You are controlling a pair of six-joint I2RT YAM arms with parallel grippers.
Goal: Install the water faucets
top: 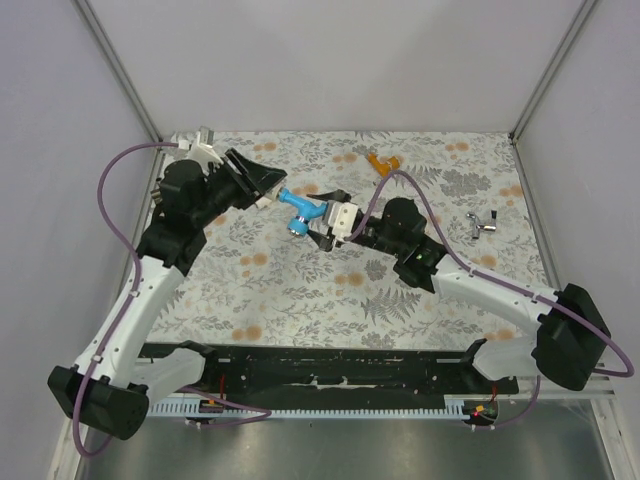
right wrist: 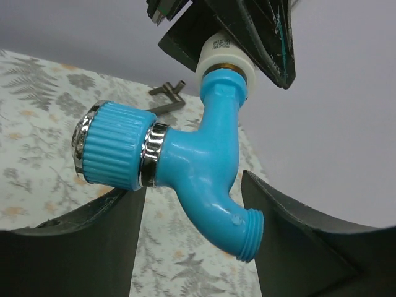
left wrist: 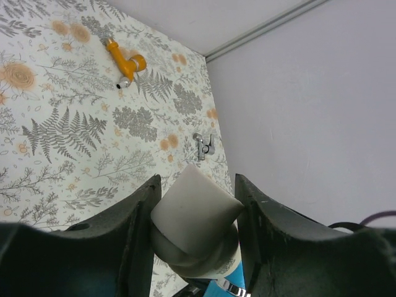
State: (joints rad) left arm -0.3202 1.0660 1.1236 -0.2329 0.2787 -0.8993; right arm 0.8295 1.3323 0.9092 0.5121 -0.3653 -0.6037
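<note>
One blue faucet (right wrist: 198, 154) aloft on white fitting (left wrist: 195, 207) — left gripper (top: 266, 197) clamped on fitting | right gripper (right wrist: 192, 189) straddles blue faucet, we cannot tell its grip | orange faucet (top: 382, 161) on worktop (top: 300, 290) beyond blue faucet

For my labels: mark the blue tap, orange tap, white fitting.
blue tap (right wrist: 198, 158): right wrist view, bent body.
orange tap (left wrist: 120, 60): left wrist view, body.
white fitting (left wrist: 195, 205): left wrist view, end face.

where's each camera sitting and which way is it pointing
Top external: above and behind, looking down on the table; left arm and right arm show.
Left wrist: along the left gripper, shut on a white fitting, across the table.
Right wrist: past the right gripper at the blue faucet.
Shared: top and left wrist show the orange faucet.
</note>
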